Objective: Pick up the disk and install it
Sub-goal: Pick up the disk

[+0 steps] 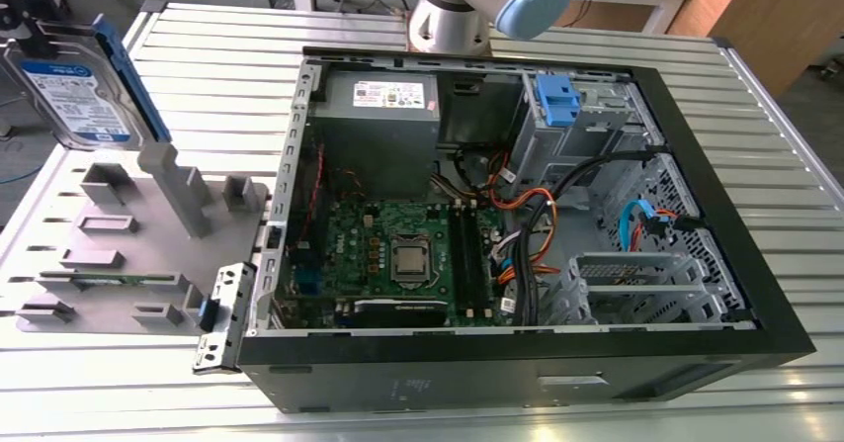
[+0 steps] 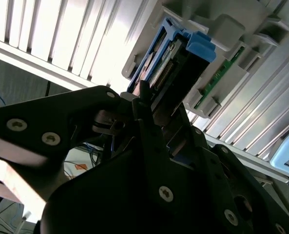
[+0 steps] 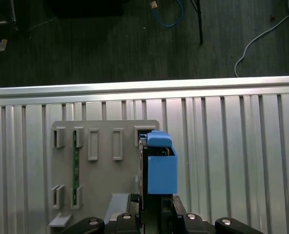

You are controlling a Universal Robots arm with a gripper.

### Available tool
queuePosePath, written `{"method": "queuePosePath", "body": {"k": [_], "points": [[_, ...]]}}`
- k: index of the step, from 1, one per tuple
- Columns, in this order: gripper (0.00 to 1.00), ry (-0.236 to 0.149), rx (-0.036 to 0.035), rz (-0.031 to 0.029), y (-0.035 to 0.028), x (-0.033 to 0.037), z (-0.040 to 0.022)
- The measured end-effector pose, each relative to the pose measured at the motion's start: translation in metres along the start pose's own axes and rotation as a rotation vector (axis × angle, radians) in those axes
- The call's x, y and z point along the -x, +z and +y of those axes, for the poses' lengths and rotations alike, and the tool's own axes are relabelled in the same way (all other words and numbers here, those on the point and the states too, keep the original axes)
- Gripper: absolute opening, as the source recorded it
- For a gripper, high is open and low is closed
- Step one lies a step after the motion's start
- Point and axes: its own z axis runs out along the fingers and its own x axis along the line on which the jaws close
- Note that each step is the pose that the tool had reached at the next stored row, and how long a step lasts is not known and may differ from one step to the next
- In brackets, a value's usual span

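The end effector [image 2: 156, 107] is clenched on the disk [image 2: 200, 46]. In the second wrist view its black fingers [image 2: 143, 97] lie against both flat sides of the disk's near end.

The disk's long axis runs straight out from the end effector toward the desk [image 1: 224, 37]. It therefore stands upright and shows edge-on in the first wrist view, with one blue side rail [image 3: 161, 168] facing the camera.

In the exterior view the disk is at the far left, label side visible, directly above the grey holder plate [image 1: 119, 264]. Whether its lower edge is clear of the plate's slot cannot be determined.

The open computer case [image 1: 738, 294] lies flat on the desk to the exterior view's right of the disk, well apart from it. The metal drive cage with the blue latch [image 1: 558, 101] is at the far right inside the case. The pick-up step is judged to be in hand, and the disk is not yet installed.
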Motion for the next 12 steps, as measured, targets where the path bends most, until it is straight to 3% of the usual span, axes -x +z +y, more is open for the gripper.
{"method": "queuePosePath", "body": {"k": [12], "points": [[0.35, 0.0, 0.0, 0.0, -0.0154, 0.0005, 0.0004]]}}
